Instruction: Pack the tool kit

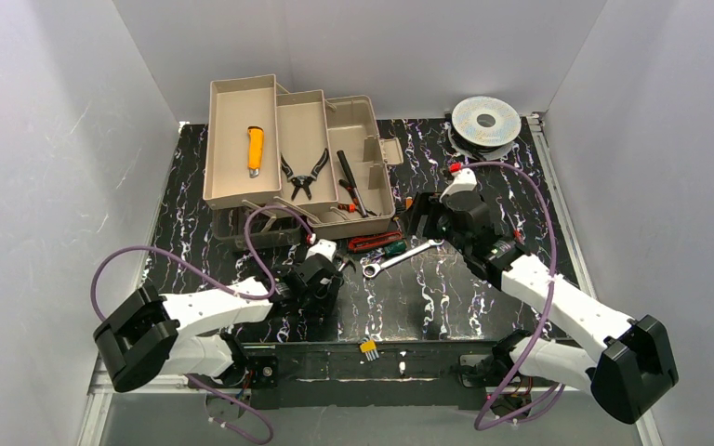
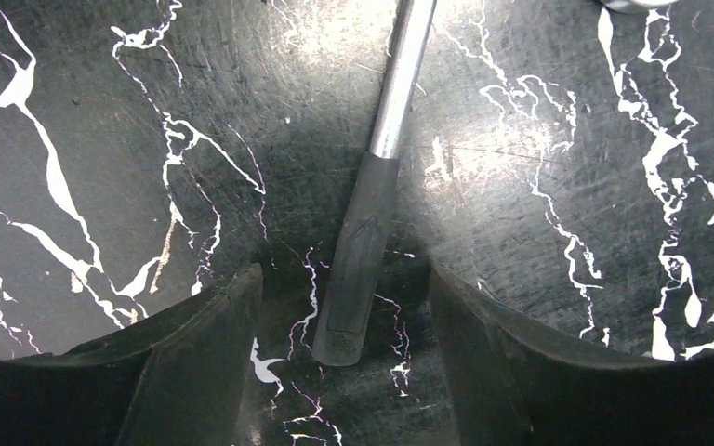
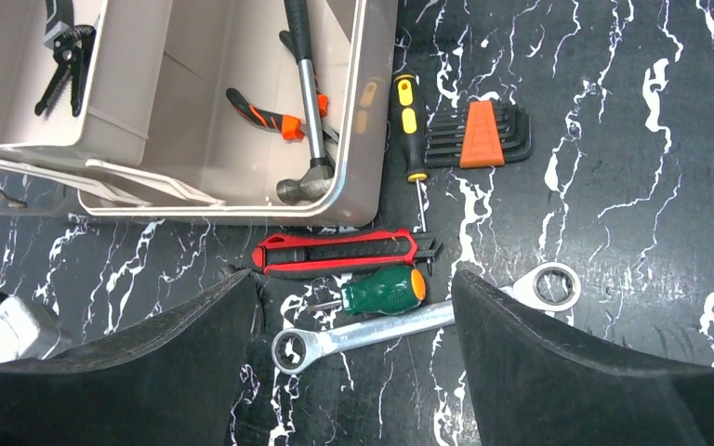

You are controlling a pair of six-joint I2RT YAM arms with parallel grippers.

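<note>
The tan toolbox (image 1: pixel 363 139) stands open at the back with its trays folded out. A yellow knife (image 1: pixel 255 149) lies in the far-left tray, black pliers (image 1: pixel 303 173) in the middle tray, and a hammer (image 3: pixel 305 102) in the base. My left gripper (image 2: pixel 342 279) is open, low over the table, its fingers either side of a steel-shafted tool with a dark grey grip (image 2: pixel 358 260), with a gap on both sides. The right gripper (image 3: pixel 353 281) hovers open above a silver ring wrench (image 3: pixel 381 331), a stubby green screwdriver (image 3: pixel 386 290) and a red utility knife (image 3: pixel 335 253).
A yellow-and-black screwdriver (image 3: pixel 409 116) and a hex key set in an orange holder (image 3: pixel 480 136) lie just right of the toolbox wall (image 3: pixel 376 111). Orange-handled pliers (image 3: pixel 260 113) are in the base. A round silver wire spool (image 1: pixel 486 121) sits at the back right corner.
</note>
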